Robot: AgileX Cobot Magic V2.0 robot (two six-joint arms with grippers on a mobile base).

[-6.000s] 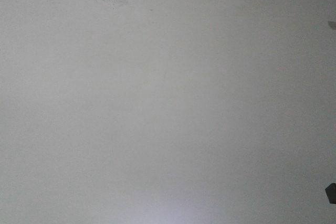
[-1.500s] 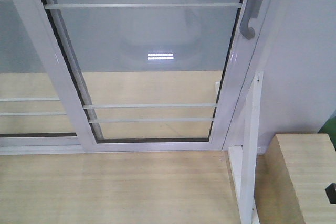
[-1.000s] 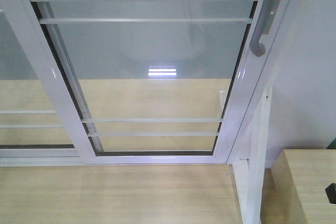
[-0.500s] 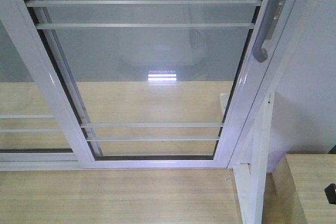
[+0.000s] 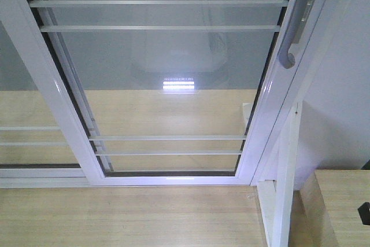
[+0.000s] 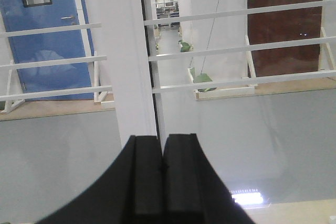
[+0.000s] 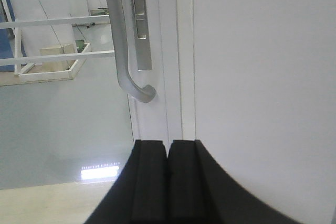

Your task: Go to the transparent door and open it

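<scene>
— How were the two hands set?

— Both were pressed closed with nothing between them. The left gripper had its black fingers touching along their length, and the right gripper looked the same.

— What lay just ahead of the right one?

— Straight in front and a little to its left stood the glossy white frame of the transparent door. The curved grey handle hung above and left of the fingertips, apart from them. Its hooked lower end turned back towards the frame. A narrow lock plate with a small red dot sat just beside the handle. Ahead and to the right of that hand was a plain white wall.

— And ahead of the left one?

— A broad white upright rose directly beyond the fingertips, with a dark gap along its right edge. Thin white bars crossed the glass on both sides. I could not tell whether that upright belonged to the door or to the panel beside it.

— Further off?

— Through the glass there was a blue door far to the left and a brown door far to the right. In the front view the door's handle side met the white frame on the right. It stood above pale wooden flooring, with a white post and a wooden box off to the right.
</scene>
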